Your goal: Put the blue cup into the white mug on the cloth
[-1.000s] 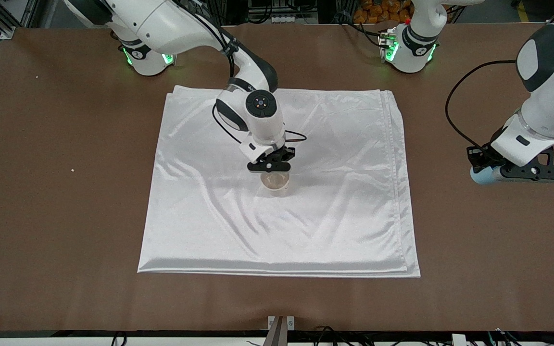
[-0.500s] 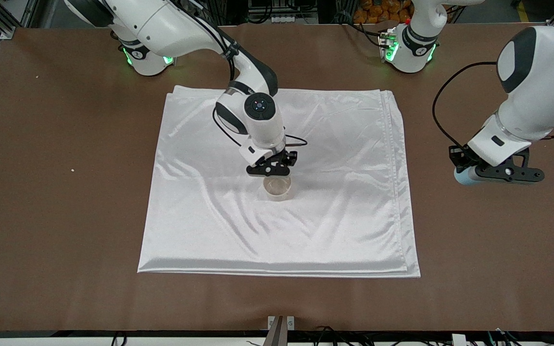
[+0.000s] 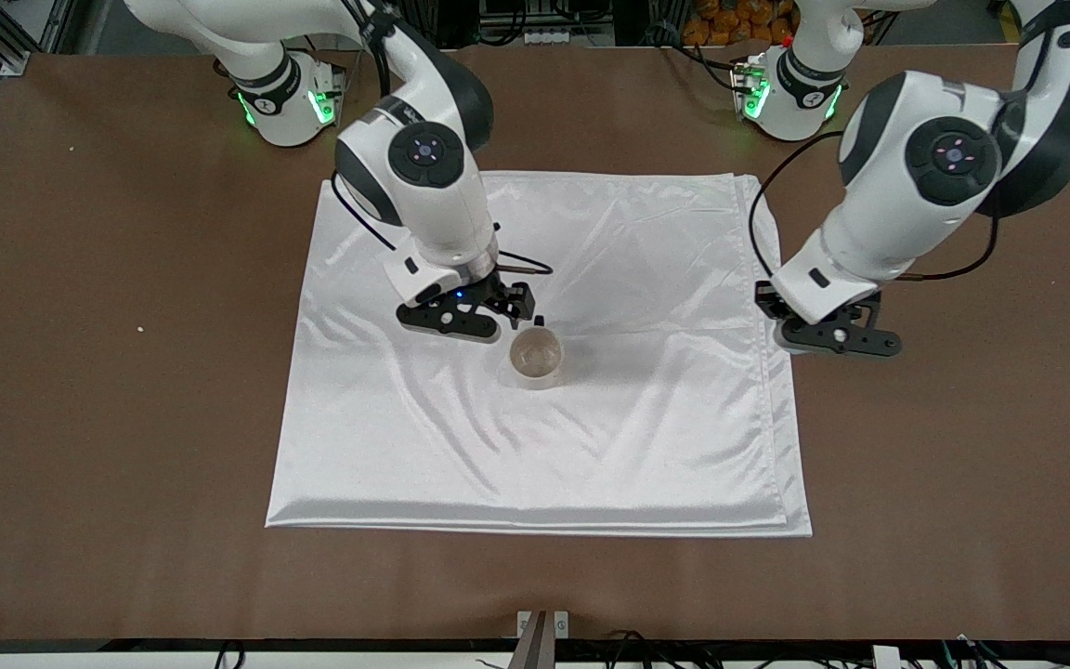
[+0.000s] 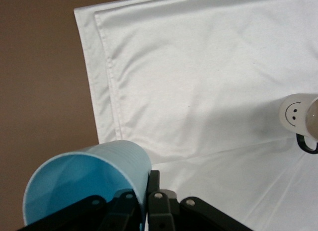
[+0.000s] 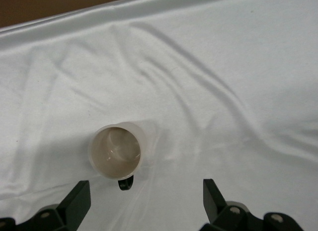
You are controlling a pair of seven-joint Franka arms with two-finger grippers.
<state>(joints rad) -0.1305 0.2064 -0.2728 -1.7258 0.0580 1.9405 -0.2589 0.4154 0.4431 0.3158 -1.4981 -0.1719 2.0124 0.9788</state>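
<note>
Front view: high, across table, facing bases, whole cloth (image 3: 535, 446) in frame. Both wrist views: close, looking down on cloth. All three share the white mug (image 3: 536, 357) (image 4: 298, 112) (image 5: 116, 150).

In the front view the blue cup is hidden within the left gripper (image 3: 830, 339); in the left wrist view the blue cup (image 4: 84, 181) runs off the picture's edge, as does the white mug (image 4: 302, 116). The right gripper (image 5: 144, 201) shows only its two finger tips, the rest cut off.

Right end effector (image 3: 484, 325) off white mug (image 3: 535, 359)
</note>
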